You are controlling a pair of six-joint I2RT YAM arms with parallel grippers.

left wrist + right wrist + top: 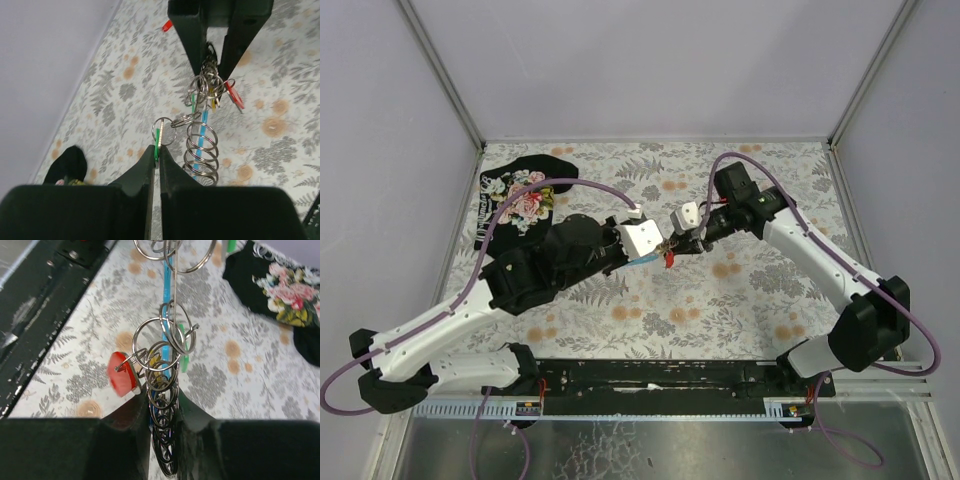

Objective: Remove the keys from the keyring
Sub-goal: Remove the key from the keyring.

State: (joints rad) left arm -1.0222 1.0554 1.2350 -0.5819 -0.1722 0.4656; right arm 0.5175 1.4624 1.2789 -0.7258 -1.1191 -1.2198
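**Task status.** No key is seen free of the keyring (pixel 200 150). The green key (pixel 157 141), red key (pixel 122 375) and yellow key (pixel 213 102) all hang on rings. Judged from this, removal is not yet done; every key remains to be worked off.

**Appearance.** The keyring is a chain of many thin silvery split rings, some stacked into a tight coil, others linked loosely. A light-blue strip (pixel 200 137) lies on the bench beneath the coil. The keys have small bright plastic heads. The green one sits on its own ring at one end, the red and yellow ones among the rings at the other.

**Position.** The assembly hangs stretched in the air above the middle of the bench (pixel 740 300), between the two claws.

**Claws.** The left claw (pixel 157 152) is clenched on the green key. The right claw (pixel 162 395) grasps the stacked rings of the keyring.

**Surroundings.** A black floral cloth (pixel 285 285) lies at the far left corner.
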